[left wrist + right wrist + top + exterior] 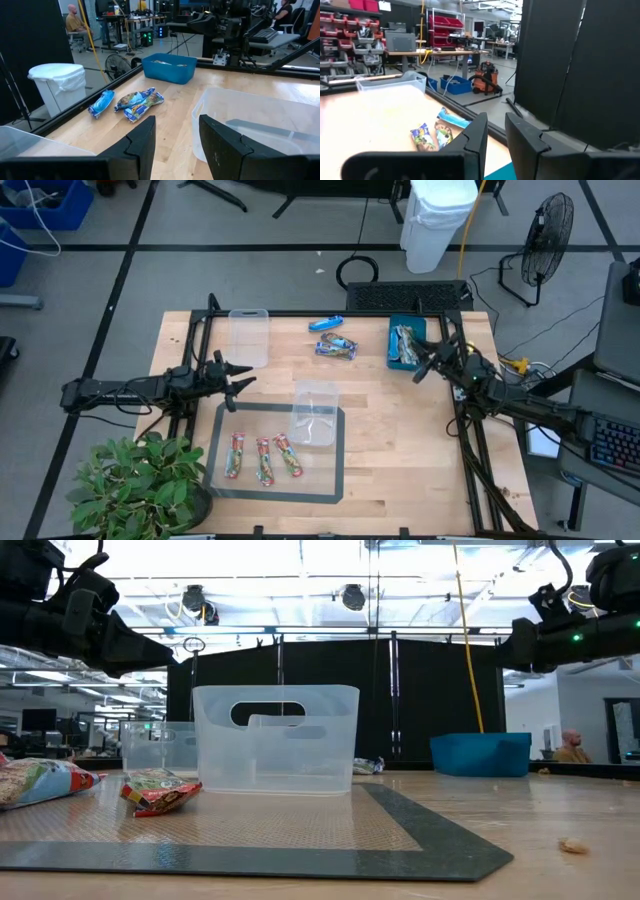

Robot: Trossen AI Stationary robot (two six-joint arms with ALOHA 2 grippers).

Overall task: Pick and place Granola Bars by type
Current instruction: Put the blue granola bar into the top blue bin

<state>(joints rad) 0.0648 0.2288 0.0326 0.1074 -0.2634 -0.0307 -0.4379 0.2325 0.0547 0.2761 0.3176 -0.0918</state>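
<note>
Three red-and-green granola bars [263, 459] lie flat side by side on the grey mat [222, 480]; two of them show in the low view [158, 791]. A bright blue bar [325, 324] and tan-and-teal bars [336, 348] lie on the bare wood near the far edge. They also show in the left wrist view as the blue bar [101, 103] and the tan-and-teal bars [140, 102]. More bars lie in the teal tray [394, 361]. My left gripper [238, 381] hovers open above the mat's far left corner. My right gripper [424, 367] hovers open beside the tray, its fingers apart in its own view [495, 134].
One clear tub [315, 412] stands on the mat's far right part, and another [249, 336] stands on the wood near the far edge. A potted plant [130, 485] sits at the near left corner. A small crumb [573, 845] lies on the wood. People sit in the room beyond.
</note>
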